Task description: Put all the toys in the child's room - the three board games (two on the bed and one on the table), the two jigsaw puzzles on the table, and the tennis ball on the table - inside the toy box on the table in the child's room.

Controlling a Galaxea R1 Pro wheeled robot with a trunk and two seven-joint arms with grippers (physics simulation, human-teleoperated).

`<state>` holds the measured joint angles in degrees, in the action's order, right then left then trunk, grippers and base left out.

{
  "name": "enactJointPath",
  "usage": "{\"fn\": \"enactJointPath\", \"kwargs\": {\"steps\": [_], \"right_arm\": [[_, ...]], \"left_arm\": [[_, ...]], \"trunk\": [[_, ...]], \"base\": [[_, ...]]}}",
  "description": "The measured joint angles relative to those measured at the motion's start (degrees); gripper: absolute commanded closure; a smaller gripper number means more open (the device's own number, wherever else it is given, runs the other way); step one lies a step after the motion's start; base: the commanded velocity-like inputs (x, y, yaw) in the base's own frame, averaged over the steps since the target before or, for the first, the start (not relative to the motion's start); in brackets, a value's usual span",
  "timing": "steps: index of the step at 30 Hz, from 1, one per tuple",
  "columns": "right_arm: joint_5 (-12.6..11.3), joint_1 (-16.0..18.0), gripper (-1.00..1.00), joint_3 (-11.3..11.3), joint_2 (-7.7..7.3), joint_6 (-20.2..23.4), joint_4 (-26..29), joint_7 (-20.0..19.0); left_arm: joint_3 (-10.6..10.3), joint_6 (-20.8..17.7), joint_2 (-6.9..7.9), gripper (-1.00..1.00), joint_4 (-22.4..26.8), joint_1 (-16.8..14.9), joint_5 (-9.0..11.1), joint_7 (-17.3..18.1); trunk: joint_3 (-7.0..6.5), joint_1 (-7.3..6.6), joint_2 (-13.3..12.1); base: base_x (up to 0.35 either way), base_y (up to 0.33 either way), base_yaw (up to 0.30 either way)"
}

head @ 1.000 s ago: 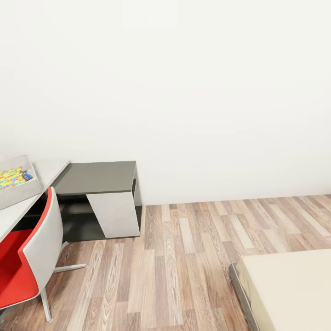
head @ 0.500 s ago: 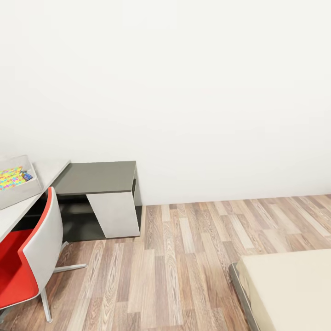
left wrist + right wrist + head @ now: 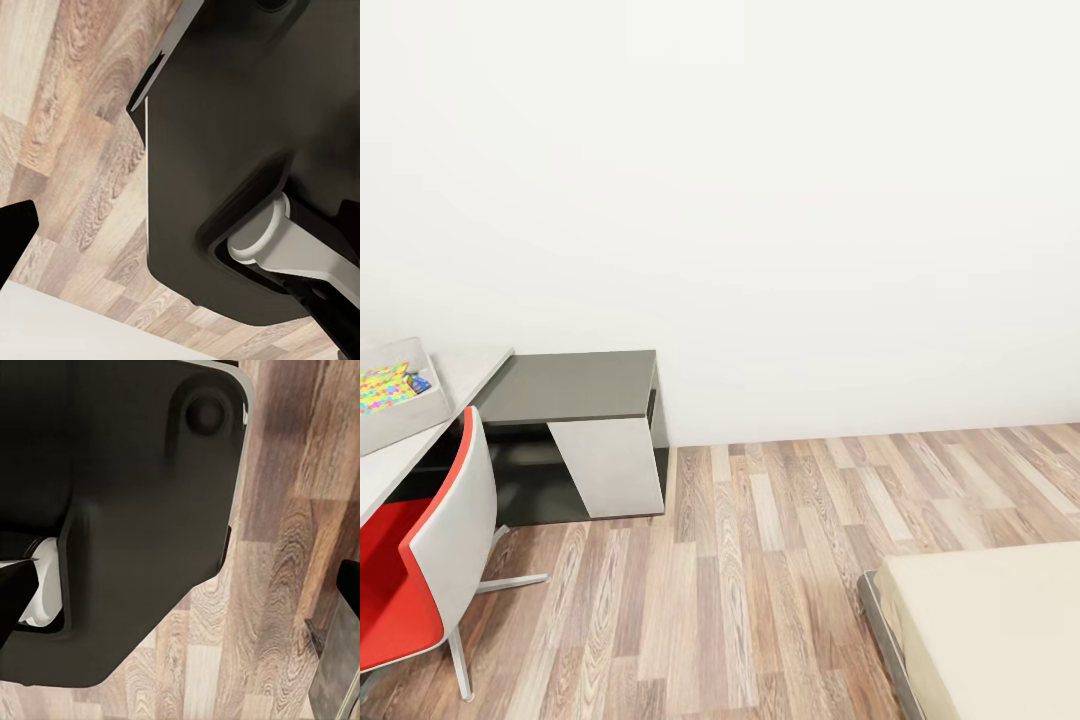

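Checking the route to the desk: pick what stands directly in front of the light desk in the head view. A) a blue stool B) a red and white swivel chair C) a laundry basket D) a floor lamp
B: a red and white swivel chair stands at the light desk, its red seat tucked against the desk edge below the toy box.
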<state>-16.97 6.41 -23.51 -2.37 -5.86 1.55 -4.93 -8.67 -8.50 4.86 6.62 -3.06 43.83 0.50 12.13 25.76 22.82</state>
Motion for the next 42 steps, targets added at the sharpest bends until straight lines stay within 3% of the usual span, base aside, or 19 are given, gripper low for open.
{"fn": "enactJointPath", "kwargs": {"steps": [42], "right_arm": [[-0.3,0.0,-1.0,0.2,0.01,0.0,0.0,0.0]], "left_arm": [[0.0,0.0,0.02,-1.0,0.0,0.0,0.0,0.0]], "trunk": [[0.0,0.0,0.0]], "base": [[0.0,0.0,0.0]]}}
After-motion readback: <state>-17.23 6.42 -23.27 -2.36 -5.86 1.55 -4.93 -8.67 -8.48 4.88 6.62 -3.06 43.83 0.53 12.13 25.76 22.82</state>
